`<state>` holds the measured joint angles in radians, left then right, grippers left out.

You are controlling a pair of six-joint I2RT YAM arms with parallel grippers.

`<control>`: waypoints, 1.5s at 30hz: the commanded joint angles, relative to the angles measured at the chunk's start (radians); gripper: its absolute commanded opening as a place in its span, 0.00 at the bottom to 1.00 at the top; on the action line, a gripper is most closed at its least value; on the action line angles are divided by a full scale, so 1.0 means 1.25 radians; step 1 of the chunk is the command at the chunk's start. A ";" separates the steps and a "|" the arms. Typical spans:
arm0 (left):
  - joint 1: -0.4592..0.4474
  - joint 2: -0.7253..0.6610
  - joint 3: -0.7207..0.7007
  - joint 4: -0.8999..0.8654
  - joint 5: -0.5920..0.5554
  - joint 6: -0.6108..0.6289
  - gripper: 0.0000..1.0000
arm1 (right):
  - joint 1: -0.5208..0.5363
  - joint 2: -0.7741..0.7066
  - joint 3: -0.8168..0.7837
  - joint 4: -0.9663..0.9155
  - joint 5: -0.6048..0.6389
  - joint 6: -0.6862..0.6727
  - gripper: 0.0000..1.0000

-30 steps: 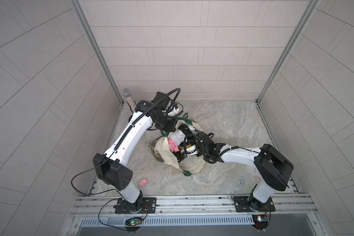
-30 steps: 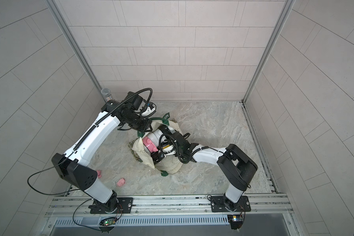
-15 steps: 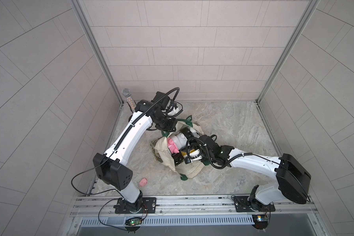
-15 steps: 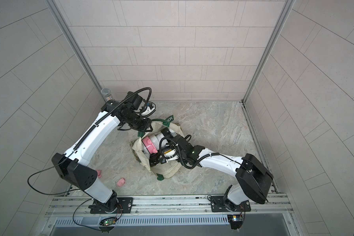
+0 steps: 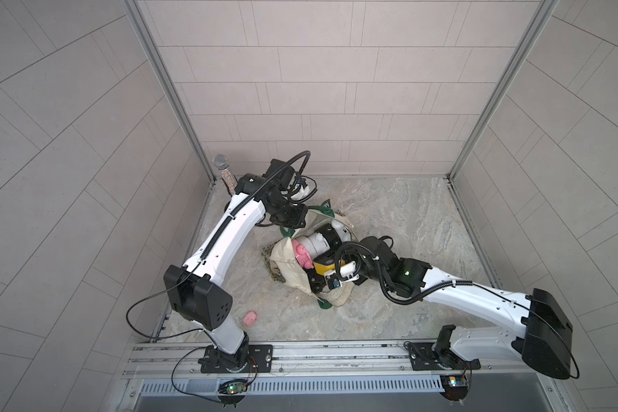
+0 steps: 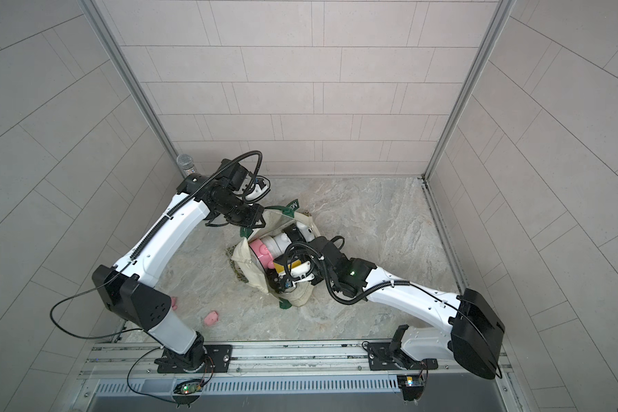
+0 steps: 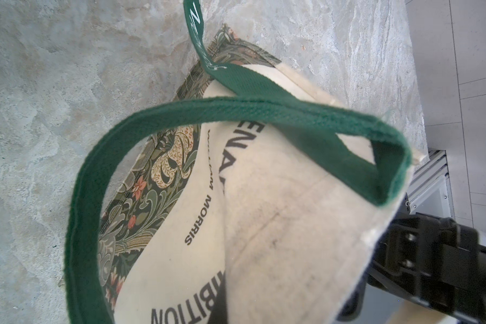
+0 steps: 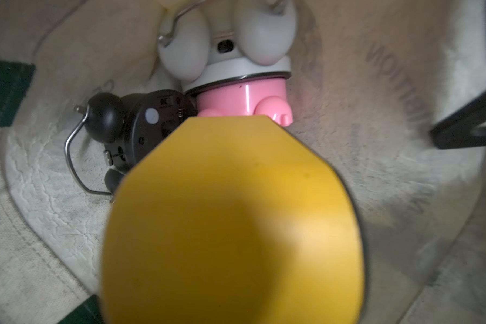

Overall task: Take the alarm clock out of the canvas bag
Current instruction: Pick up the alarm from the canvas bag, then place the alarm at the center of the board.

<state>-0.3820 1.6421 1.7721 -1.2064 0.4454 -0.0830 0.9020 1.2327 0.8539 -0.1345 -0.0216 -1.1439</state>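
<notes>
The cream canvas bag [image 5: 286,271] [image 6: 250,271] lies on its side on the marble table, mouth toward the right arm. My left gripper [image 5: 293,221] [image 6: 254,219] is shut on the bag's upper rim by a green handle [image 7: 236,109] and holds the mouth up. My right gripper [image 5: 322,278] [image 6: 280,280] is shut on a yellow alarm clock [image 5: 324,265] [image 8: 230,224] at the bag's mouth. The clock's body hides the fingers in the right wrist view. Deeper inside lie a pink and white alarm clock [image 5: 305,249] [image 8: 242,98] and a black one [image 8: 141,123].
A microphone [image 5: 225,171] stands in the back left corner. A small pink object [image 5: 250,316] lies near the left arm's base. Tiled walls close in three sides, and a metal rail [image 5: 336,360] runs along the front edge.
My right arm has drawn back toward the front right, bringing the yellow alarm clock from inside the bag to its mouth. The left arm still holds the rim where it was.
</notes>
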 commanded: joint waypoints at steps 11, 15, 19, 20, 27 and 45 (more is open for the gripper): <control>0.009 -0.015 0.013 0.044 0.030 -0.008 0.00 | 0.013 -0.187 0.099 -0.022 -0.101 0.197 0.21; 0.010 -0.016 0.011 0.044 0.032 -0.007 0.00 | 0.012 -0.218 0.145 -0.043 -0.083 0.273 0.21; 0.010 -0.015 0.009 0.043 0.033 -0.007 0.00 | 0.009 -0.231 0.197 -0.063 -0.025 0.351 0.20; 0.010 -0.014 0.009 0.044 0.033 -0.007 0.00 | 0.005 -0.230 0.212 -0.072 -0.011 0.373 0.20; 0.010 -0.018 0.006 0.042 0.033 -0.009 0.00 | -0.096 -0.206 0.322 -0.114 0.075 0.556 0.20; 0.010 -0.023 -0.014 0.049 0.043 -0.013 0.00 | -0.800 -0.050 0.173 -0.028 -0.423 1.272 0.17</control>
<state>-0.3771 1.6421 1.7550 -1.1900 0.4557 -0.0971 -0.0315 1.1507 1.1275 -0.2893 -0.4145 0.2218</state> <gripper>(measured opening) 0.055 0.441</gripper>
